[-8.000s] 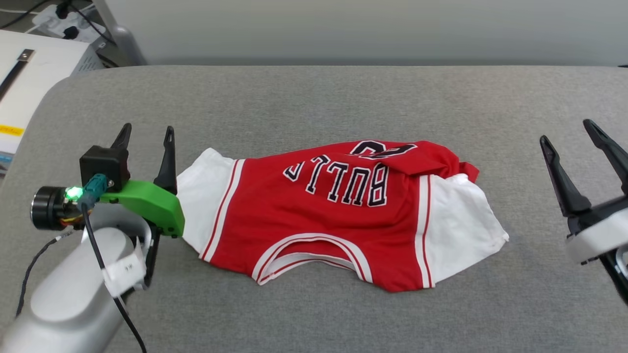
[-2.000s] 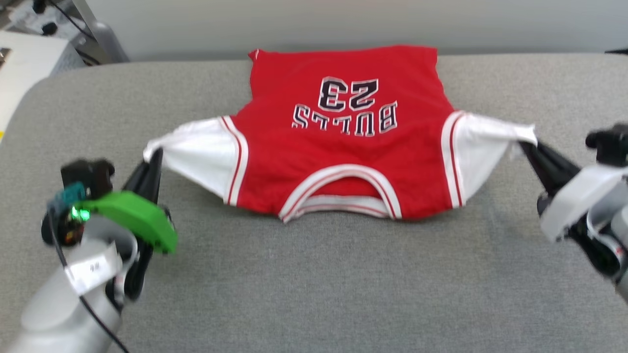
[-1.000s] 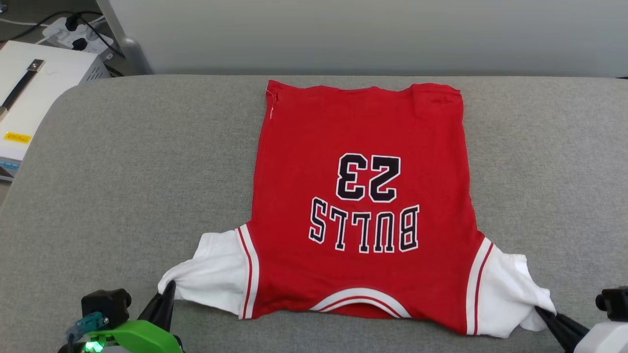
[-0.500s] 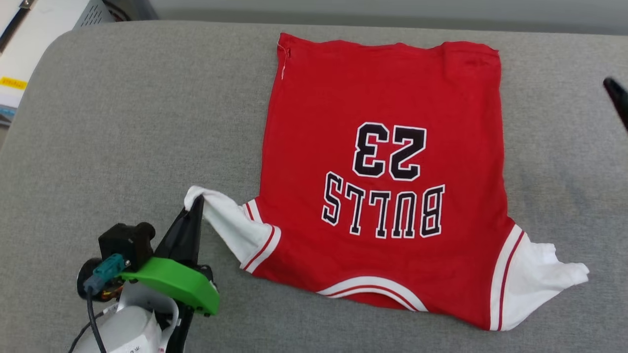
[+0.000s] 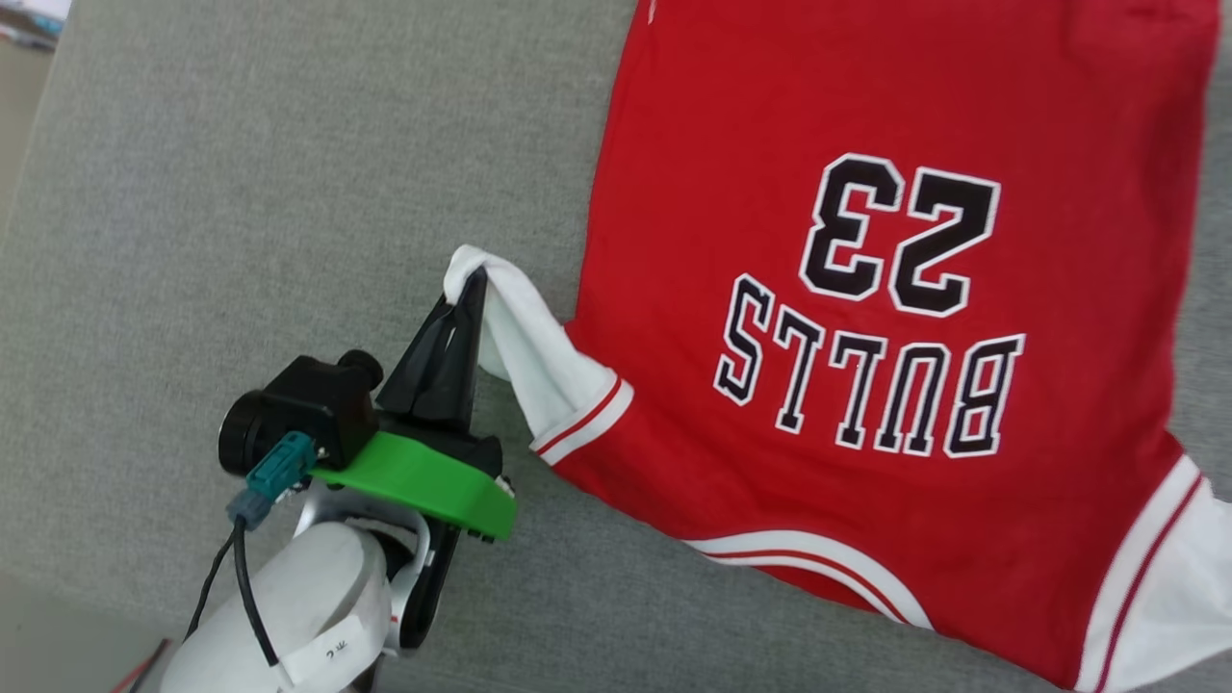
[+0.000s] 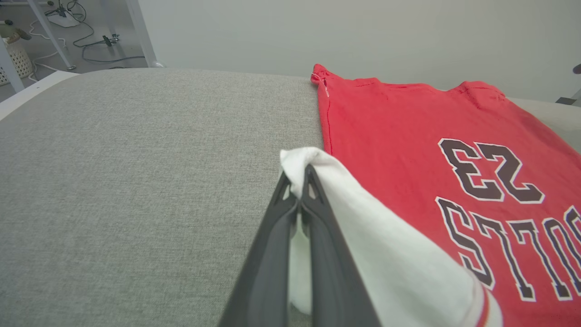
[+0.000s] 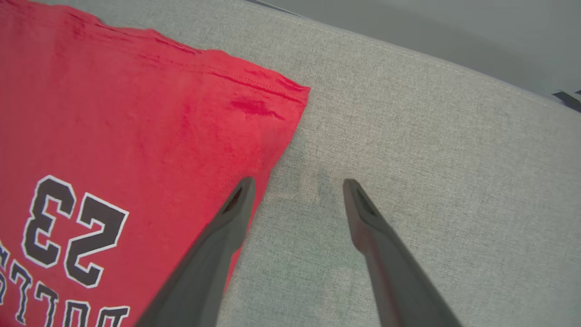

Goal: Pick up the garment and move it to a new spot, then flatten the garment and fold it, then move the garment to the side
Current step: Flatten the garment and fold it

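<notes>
At garment left side, my left gripper pinched white sleeve; red body lay rightward; right gripper spread at opposite edge.

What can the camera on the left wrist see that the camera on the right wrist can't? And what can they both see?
Left wrist view: the left gripper shut on the white sleeve, with cables on the floor far behind. Right wrist view: the right gripper open and holding nothing, over the gray table at the shirt's edge. Both: the red garment lying flat, with its number 23.
</notes>
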{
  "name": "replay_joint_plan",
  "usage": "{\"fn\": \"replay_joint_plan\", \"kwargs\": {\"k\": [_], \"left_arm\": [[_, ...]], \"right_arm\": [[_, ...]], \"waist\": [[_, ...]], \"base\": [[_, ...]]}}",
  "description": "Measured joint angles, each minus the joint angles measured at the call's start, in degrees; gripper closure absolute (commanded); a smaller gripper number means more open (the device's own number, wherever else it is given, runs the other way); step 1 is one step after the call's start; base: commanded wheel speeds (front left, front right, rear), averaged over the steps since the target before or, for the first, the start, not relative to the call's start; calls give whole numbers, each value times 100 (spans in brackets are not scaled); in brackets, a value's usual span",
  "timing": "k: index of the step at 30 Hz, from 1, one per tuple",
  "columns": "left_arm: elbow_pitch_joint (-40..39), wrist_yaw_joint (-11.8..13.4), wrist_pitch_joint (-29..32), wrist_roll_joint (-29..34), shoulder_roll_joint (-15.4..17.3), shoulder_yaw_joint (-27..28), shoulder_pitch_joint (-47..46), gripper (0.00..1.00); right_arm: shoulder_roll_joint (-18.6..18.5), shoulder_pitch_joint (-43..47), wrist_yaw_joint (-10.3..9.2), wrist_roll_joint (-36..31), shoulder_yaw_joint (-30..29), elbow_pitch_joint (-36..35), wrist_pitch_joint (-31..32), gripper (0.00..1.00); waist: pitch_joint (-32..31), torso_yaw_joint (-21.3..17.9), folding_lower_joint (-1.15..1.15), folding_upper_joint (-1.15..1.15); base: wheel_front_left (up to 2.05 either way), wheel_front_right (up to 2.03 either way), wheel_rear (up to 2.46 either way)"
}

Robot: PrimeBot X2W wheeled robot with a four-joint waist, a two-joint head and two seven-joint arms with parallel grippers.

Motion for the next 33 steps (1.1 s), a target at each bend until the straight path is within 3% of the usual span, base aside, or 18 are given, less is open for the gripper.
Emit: {"fn": "replay_joint_plan", "kwargs": {"k": [7, 12, 13, 14, 24, 33], "left_arm": [[123, -123, -45, 166, -215, 91, -185, 100], [221, -178, -47, 215, -283, 186, -187, 100], [244, -198, -47, 233, -298, 207, -186, 100], [264, -215, -47, 238, -298, 235, -182, 100], [476, -292, -47, 267, -279, 412, 101, 100], [557, -245, -46, 227, -88, 479, 656, 100]], "right_arm": [[346, -188, 0, -493, 0, 626, -14, 0], [226, -66, 0, -538, 26, 681, -82, 0], [205, -61, 0, -528, 24, 671, -90, 63], [187, -55, 0, -479, 10, 672, -127, 100], [207, 282, 0, -9, 198, 527, -1094, 100], [-772, 1494, 0, 845, 744, -512, -1913, 100]], "waist": [[571, 311, 1, 0], [784, 461, 0, 0], [800, 485, 0, 0], [798, 490, 0, 0], [365, 350, 1, 0], [-471, 71, 0, 0]], "base": [[0, 0, 0], [0, 0, 0], [0, 0, 0], [0, 0, 0], [0, 0, 0], [0, 0, 0]]}}
